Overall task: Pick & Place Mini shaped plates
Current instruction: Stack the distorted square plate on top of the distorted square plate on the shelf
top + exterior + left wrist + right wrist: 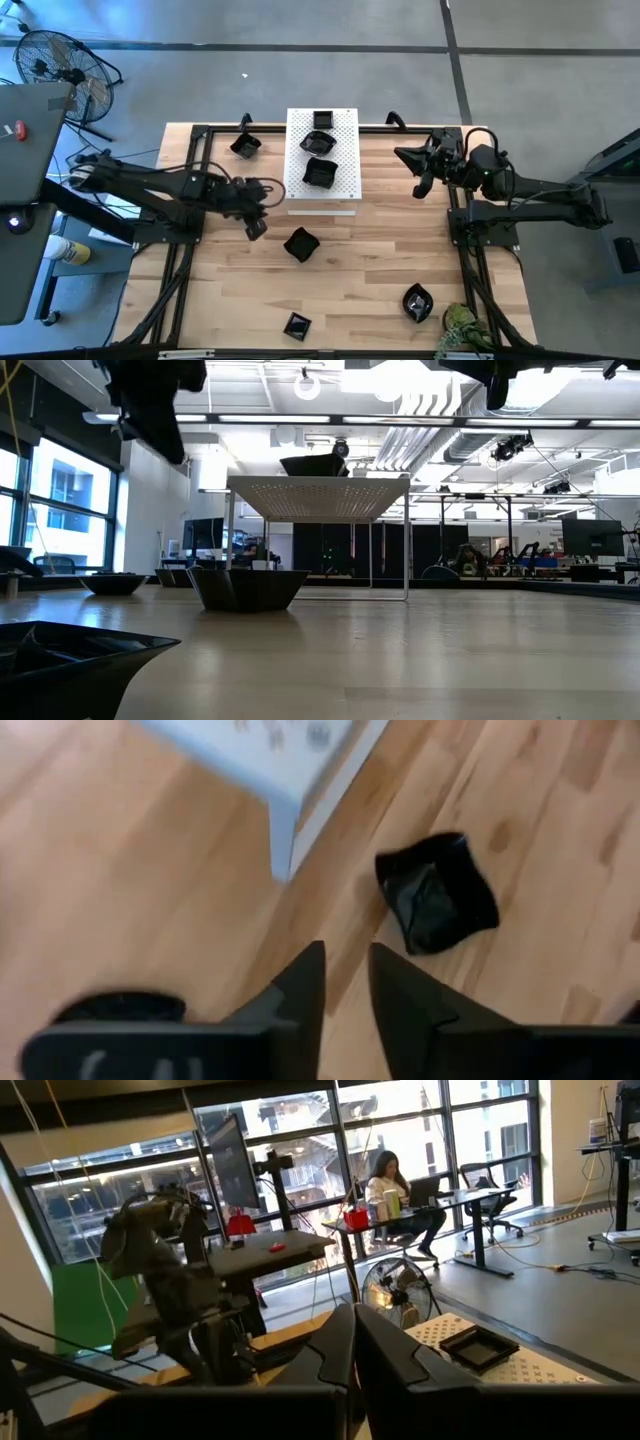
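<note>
Overhead: left gripper (256,228), empty, hangs beside the board (322,163), near a plate (301,243) on the table (380,270). Three plates sit on the board, others lie scattered. Right gripper (423,172) waits at the far right.

Left wrist: fingers (300,990) nearly closed (slim gap), plate (436,892) just ahead.

Right wrist: fingers (335,1345) pressed together, empty.

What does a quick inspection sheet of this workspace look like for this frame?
Surface: wooden table, white perforated board raised on legs.
Job's things: three plates on the board; four on the table, nearest the left gripper.
Clutter: green plant-like item at a table corner.
Grippers: left gripper above bare wood, narrow gap; right gripper raised, shut, empty.
Cables: along both arms.
Surroundings: floor fan; seated person.
</note>
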You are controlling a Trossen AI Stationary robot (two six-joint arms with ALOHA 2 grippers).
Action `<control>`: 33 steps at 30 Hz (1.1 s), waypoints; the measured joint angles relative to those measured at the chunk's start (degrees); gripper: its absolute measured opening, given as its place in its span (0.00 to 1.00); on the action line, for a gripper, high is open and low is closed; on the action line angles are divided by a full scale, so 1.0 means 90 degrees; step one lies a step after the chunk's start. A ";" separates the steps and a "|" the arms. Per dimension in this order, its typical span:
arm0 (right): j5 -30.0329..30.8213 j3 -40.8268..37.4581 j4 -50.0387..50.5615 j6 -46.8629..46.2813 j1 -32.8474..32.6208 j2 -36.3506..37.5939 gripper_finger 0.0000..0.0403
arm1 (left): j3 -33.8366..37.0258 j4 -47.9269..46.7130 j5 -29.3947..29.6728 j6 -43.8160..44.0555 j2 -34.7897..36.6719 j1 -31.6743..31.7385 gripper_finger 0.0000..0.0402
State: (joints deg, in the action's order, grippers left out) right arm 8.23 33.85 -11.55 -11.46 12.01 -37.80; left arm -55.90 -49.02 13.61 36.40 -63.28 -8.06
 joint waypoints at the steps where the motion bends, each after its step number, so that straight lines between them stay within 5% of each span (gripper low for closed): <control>1: 0.0000 0.0000 0.0010 0.0000 0.0000 0.0000 0.02 | 0.0000 -0.0058 -0.0001 0.0179 -0.0086 -0.0062 0.23; 11: 0.0000 0.0000 0.0142 0.0049 0.0001 0.0000 0.01 | 0.0005 -0.0203 -0.0169 0.1597 -0.0811 -0.0445 0.31; 20: 0.0000 0.0000 0.0236 0.0117 0.0002 0.0000 0.00 | 0.0005 -0.0017 -0.0357 0.1933 -0.1256 -0.0444 0.32; 33: -0.0002 0.0000 0.0253 0.0121 0.0002 0.0000 0.01 | 0.0005 0.0696 -0.0741 0.2840 -0.2386 -0.0439 0.47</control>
State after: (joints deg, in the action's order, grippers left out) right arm 8.21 33.85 -9.28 -10.37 12.03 -37.80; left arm -55.86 -42.76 6.94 61.96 -84.75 -12.01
